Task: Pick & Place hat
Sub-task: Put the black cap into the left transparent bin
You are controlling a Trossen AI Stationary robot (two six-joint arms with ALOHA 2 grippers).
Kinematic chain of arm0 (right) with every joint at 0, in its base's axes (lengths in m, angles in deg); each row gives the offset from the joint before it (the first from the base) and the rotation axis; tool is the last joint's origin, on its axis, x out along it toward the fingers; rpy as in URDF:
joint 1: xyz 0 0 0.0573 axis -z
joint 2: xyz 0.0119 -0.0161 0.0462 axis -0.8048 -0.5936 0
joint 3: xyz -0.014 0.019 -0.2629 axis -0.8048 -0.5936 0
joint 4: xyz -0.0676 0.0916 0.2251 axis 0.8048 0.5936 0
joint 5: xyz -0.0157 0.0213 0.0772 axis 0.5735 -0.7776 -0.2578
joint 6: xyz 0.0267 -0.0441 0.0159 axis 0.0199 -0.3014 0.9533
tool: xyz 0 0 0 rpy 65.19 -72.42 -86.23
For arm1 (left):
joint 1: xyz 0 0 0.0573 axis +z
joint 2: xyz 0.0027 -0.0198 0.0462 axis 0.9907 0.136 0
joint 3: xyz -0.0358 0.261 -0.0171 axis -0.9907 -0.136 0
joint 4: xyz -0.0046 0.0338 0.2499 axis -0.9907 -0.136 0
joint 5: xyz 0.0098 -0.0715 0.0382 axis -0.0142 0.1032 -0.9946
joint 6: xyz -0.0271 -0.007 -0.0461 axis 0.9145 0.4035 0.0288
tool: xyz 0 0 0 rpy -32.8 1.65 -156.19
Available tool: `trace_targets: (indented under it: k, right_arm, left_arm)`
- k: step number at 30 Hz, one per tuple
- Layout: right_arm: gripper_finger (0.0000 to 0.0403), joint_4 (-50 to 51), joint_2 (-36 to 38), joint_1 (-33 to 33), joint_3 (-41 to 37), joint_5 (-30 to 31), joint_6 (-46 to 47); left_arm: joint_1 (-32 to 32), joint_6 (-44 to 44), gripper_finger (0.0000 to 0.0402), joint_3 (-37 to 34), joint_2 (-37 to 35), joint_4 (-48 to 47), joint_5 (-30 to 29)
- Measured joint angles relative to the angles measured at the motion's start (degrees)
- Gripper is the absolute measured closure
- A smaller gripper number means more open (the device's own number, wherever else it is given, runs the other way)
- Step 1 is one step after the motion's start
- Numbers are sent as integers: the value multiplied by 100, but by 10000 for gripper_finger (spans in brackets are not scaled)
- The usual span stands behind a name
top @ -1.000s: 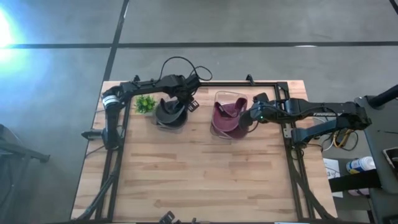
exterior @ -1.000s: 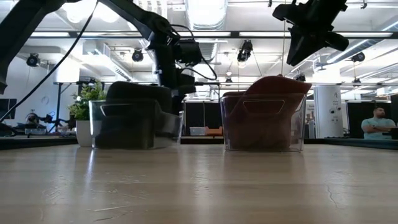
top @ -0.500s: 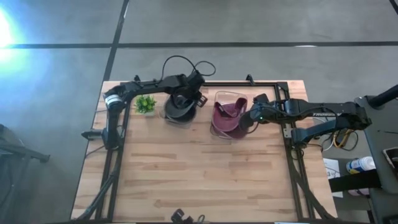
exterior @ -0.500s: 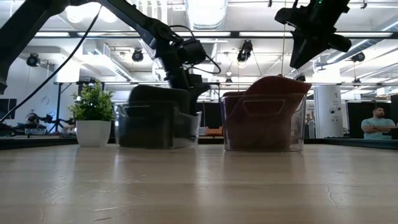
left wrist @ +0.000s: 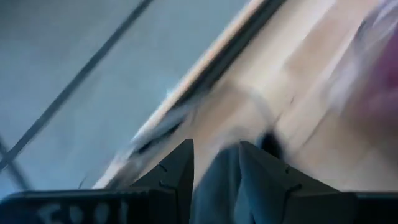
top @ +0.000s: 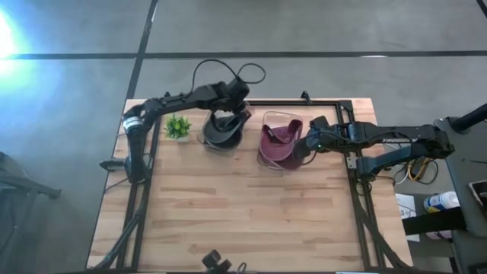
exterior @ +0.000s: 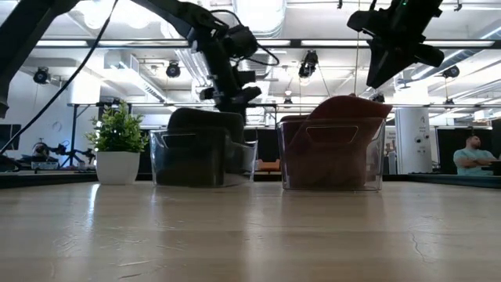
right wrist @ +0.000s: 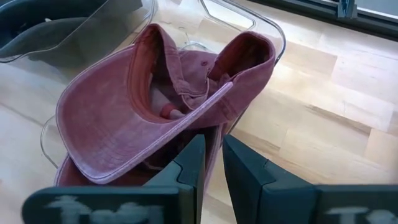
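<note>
Wooden tabletop (top: 251,213), viewed from above: two clear bins, two hats, one potted plant (top: 179,126). The maroon hat (right wrist: 155,106) lies in the right bin (exterior: 333,153), the dark hat (top: 223,131) in the left bin (exterior: 202,157). My right jaws (right wrist: 210,158) hover empty above the maroon hat. My left jaws (top: 237,103) sit over the dark hat; they are partly open. I judge both hats soft, light, floppy; the stiffer brim grips best.

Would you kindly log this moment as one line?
left tool: over dark hat's clear bin | right tool: shut above maroon cotton cap | small potted plant: beside
</note>
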Motion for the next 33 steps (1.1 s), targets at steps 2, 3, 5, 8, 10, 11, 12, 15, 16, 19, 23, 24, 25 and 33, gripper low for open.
trace_targets:
  k: [2,3,5,8,10,11,12,15,16,19,23,24,25,33]
  right_arm:
    - [349,6,2,0,0,0,-9]
    - [349,14,2,0,0,-4,-15]
    - [349,26,2,0,0,-4,-41]
    - [349,141,2,4,0,-4,-66]
    - [349,192,2,4,0,-1,-66]
    - [349,233,2,4,0,0,-66]
    - [349,274,2,4,0,0,-66]
    - [349,291,4,4,0,2,-66]
    - [349,291,4,4,-3,2,-66]
    - [349,292,4,4,-11,5,-67]
    - [349,293,4,4,-32,9,-88]
    - [349,291,4,4,-40,10,-88]
    - [349,291,4,4,-45,12,-86]
    - [349,289,4,4,-63,20,-66]
  left_arm:
    - [26,-103,280,34,-8,-495,-39]
    - [37,-172,280,54,-12,-763,-57]
    - [44,-344,280,63,-12,-1195,-274]
    - [48,-447,280,48,-12,-1583,-1197]
    - [88,-434,280,34,-18,-1693,-1452]
    - [106,-462,280,31,-18,-1769,-1341]
    - [128,-488,280,26,-18,-1897,-1143]
    - [112,-524,280,-33,-18,-2289,-708]
    - [87,-552,280,-54,-18,-2480,-681]
    - [59,-621,280,-178,-18,-2816,-567]
    - [-17,-510,280,-402,-14,-2694,29]
    - [-61,-444,280,-476,-14,-2565,153]
    - [-117,-343,280,-556,-14,-2423,281]
    - [-680,910,280,-1191,-9,-716,694]
